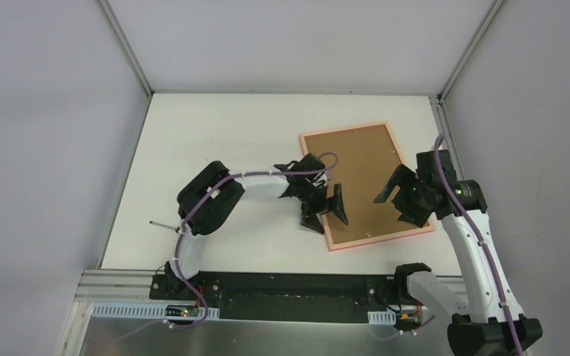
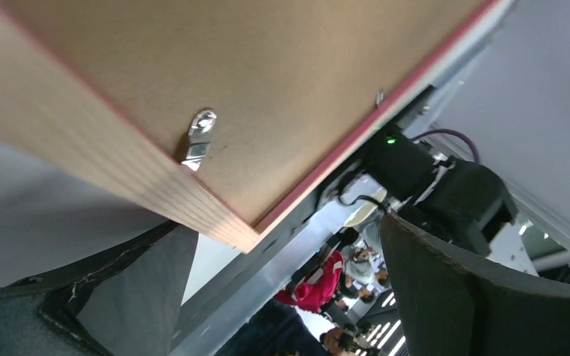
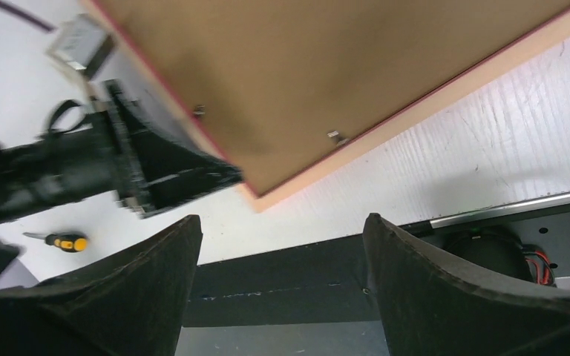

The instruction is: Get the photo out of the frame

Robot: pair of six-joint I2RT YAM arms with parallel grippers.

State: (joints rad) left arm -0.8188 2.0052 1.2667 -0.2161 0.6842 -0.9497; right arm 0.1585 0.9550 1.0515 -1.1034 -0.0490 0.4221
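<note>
Screwdriver [image 3: 63,241]: it lies at the far left of the table [image 1: 215,133], well apart from the frame.
Left gripper [image 1: 325,210]: the fingers are spread fully and grasp nothing. They stand at the near left corner of the frame.
Frame [image 1: 382,239]: thin and pink, it lies back side up on the table, a little turned, between my two arms.
Photo [image 1: 356,182]: it sits face down inside the frame, so I see only its brown board back. The printed side is hidden from me.
Clips [image 2: 199,137]: small metal tabs at the border press on the board.
Handling: I judge the board to be light, thin and fairly stiff, but it can bend if I lift it by one corner. The printed face may scratch. I would take it by a board edge, once the tabs are turned away, and not by the pink border.
Right gripper [image 1: 397,202]: the fingers are released wide with nothing between them, above the near right part of the board.
</note>
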